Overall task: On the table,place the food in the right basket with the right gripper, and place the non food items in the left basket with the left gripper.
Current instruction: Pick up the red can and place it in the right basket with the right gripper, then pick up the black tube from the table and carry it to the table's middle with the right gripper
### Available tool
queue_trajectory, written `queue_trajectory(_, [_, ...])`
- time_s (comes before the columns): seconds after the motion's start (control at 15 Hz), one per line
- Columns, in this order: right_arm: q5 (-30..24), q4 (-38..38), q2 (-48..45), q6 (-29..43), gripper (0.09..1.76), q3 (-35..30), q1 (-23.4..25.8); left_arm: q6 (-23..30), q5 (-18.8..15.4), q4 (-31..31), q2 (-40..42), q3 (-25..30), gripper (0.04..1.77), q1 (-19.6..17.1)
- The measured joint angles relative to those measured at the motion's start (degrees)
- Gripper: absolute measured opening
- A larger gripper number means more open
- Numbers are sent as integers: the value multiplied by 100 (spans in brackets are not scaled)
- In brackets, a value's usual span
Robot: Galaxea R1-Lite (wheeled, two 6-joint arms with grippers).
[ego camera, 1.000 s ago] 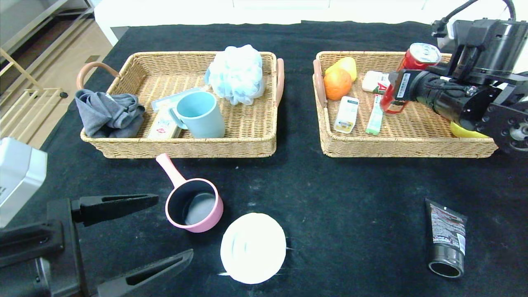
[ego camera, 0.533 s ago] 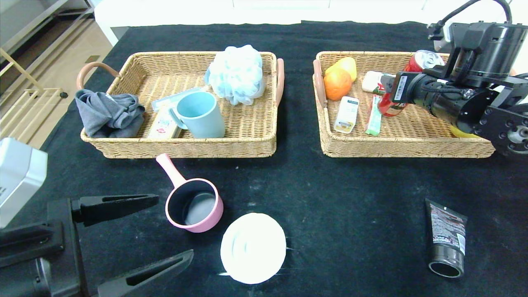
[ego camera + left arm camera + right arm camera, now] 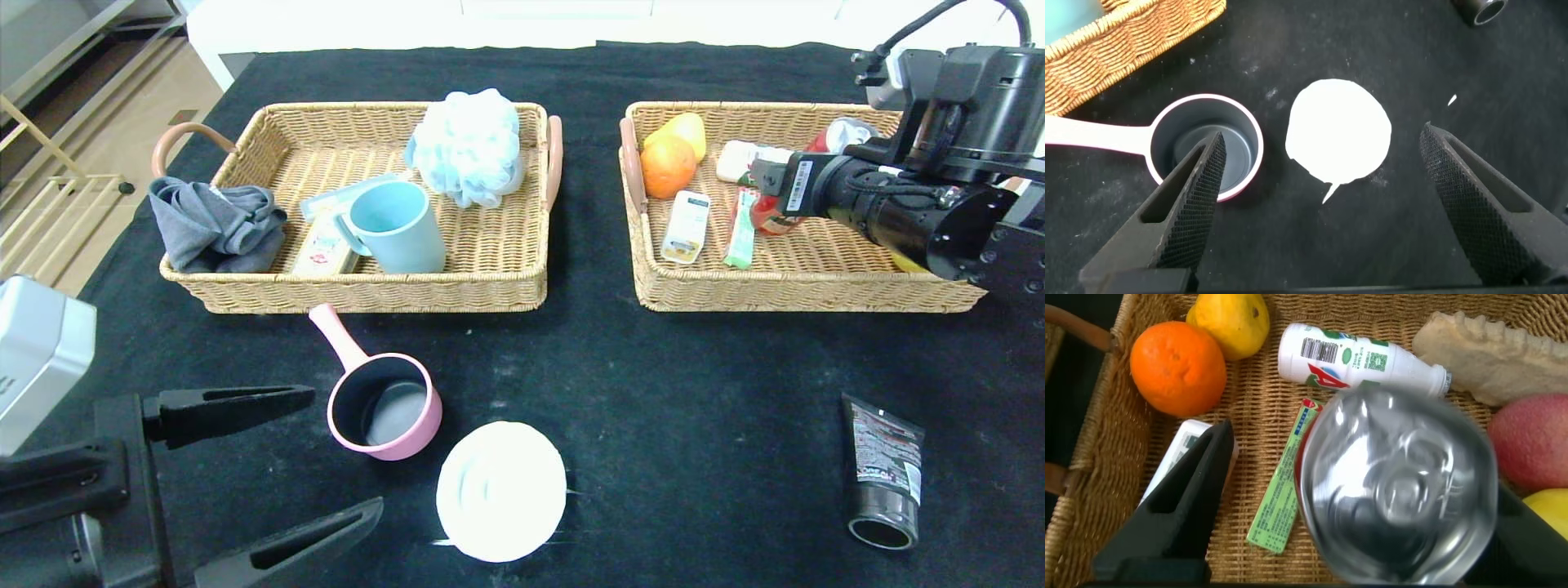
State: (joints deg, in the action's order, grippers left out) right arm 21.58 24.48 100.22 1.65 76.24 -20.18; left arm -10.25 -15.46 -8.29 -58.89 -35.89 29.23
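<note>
Release step: right pincer [image 3: 763, 175], fingers spread apart around the red soda can [image 3: 1396, 486], standing in the right basket [image 3: 816, 298]. Next, judged: lift clear. Left pincer [image 3: 326, 453] open, parked over the counter [image 3: 653, 392].

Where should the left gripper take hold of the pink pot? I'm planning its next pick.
Probably the straight handle, from above, with the fingers either side of it. The pink pot sits upright on the table, handle pointing toward the left basket and lying clear of it. The bowl looks wider, a harder span. The open left gripper hangs above the pot and the white disc.
</note>
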Motion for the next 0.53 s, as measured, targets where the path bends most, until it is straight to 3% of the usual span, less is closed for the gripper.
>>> queue_trajectory(0.53, [24, -358, -639, -16, 168, -380, -178, -16, -9, 2, -12, 28, 172, 12])
